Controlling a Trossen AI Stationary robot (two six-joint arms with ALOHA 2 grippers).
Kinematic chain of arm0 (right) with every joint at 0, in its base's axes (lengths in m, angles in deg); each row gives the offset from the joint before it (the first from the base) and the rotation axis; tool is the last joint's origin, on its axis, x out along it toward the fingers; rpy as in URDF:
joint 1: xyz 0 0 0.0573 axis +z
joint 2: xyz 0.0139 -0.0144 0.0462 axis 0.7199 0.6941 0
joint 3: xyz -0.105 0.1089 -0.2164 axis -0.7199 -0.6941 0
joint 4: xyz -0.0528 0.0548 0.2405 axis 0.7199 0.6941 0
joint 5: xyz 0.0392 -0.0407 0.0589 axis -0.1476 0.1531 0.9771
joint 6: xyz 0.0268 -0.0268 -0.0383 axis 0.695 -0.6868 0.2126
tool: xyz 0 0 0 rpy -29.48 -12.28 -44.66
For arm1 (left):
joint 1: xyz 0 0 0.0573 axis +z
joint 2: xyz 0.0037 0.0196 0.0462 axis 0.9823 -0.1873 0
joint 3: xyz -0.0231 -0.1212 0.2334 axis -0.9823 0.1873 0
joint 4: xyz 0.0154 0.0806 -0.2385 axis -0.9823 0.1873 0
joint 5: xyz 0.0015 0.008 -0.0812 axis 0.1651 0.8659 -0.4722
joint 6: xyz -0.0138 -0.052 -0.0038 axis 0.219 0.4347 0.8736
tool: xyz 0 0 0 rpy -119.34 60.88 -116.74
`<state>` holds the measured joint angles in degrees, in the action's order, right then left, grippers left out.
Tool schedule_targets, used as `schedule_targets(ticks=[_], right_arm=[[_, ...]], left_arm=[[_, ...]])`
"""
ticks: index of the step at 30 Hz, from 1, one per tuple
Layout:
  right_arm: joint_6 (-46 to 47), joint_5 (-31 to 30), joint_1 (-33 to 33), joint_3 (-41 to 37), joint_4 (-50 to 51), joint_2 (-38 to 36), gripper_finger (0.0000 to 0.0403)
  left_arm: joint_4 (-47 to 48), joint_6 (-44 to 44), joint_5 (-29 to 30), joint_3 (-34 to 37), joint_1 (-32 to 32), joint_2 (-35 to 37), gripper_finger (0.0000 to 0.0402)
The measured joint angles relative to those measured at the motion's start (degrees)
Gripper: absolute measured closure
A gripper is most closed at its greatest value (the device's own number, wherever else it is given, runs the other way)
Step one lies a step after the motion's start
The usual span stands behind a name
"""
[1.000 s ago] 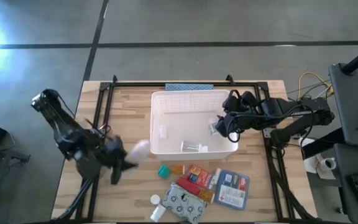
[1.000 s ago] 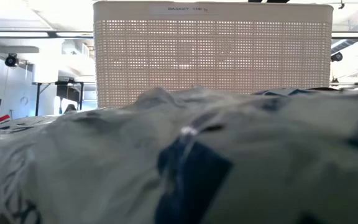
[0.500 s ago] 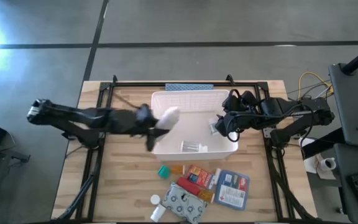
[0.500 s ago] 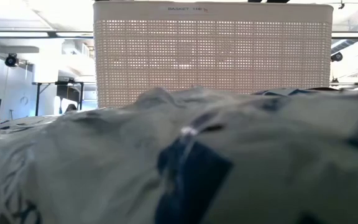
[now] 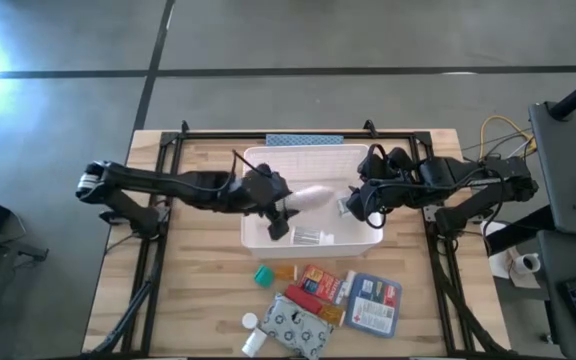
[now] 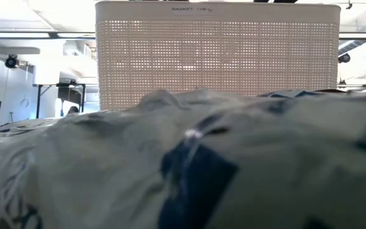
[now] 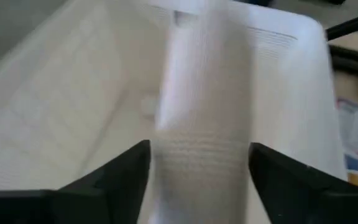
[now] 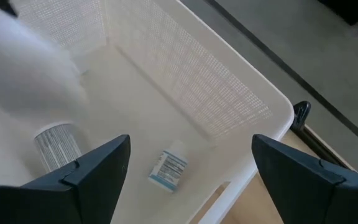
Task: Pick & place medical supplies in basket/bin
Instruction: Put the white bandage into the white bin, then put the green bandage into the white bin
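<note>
The bin [image 5: 313,158] sits near the far middle of the table [image 5: 208,320] in the high view, white and rectangular. The left gripper [image 5: 286,205] reaches over its left wall and holds a white gauze roll that hangs above the bin's inside. The right gripper [image 5: 360,203] hovers over the bin's right end, fingers spread and holding nothing. On the bin floor lies a small clear item [image 5: 311,237]. In front of the bin, on bare wood, lie a teal vial [image 5: 263,274], an orange vial [image 5: 285,271], a red box [image 5: 320,283], a blue-white box [image 5: 373,303], a grey pouch [image 5: 296,325] and two white bottles [image 5: 251,322].

In the low view the bin's slotted wall [image 6: 215,54] rises behind a pale wrapper [image 6: 183,165] that fills the foreground — neither gripper shows here.

In the left wrist view the two dark fingers [image 7: 114,174] are on either side of the white gauze roll, which points into the bin [image 7: 55,112].

In the right wrist view the spread fingers [image 8: 95,168] frame the bin floor, where a small labelled bottle [image 8: 168,167] lies on its side near a larger striped bottle — the white gauze roll is a blur at one corner.
</note>
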<state>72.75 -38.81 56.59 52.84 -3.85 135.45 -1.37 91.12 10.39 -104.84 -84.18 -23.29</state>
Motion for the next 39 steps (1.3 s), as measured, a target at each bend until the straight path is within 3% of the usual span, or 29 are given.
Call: schedule_targets(ticks=[6, 13, 17, 20, 30, 39], right_arm=[[-0.7, 0.9, 0.0, 0.0, 0.2, -0.1, 0.0075], [2.5, 13.5, 2.5, 0.0, 5.5, -1.3, 0.0075], [10.7, 16.6, 7.2, 0.0, 12.6, -2.4, 0.0075], [16.7, 19.9, 11.8, -0.6, 12.1, -4.1, 0.0075], [44.0, 20.4, 28.9, -4.8, 12.3, -5.7, 0.0075], [49.1, 32.3, 34.3, -13.9, 3.6, 0.7, 0.0075]], left_arm=[[14.4, -2.4, 3.4, -11.3, -0.2, -1.9, 0.0096], [23.1, -1.6, 3.4, -16.3, -3.5, 0.6, 0.0093], [23.5, 2.1, 3.4, -14.4, -5.9, 3.2, 0.0093], [23.5, 4.3, 3.5, -12.1, -7.5, 4.9, 0.0093], [23.0, 12.8, 5.2, -0.6, -9.3, 9.6, 0.0093], [15.6, 14.4, 5.2, 4.5, -12.9, 11.7, 0.0093]])
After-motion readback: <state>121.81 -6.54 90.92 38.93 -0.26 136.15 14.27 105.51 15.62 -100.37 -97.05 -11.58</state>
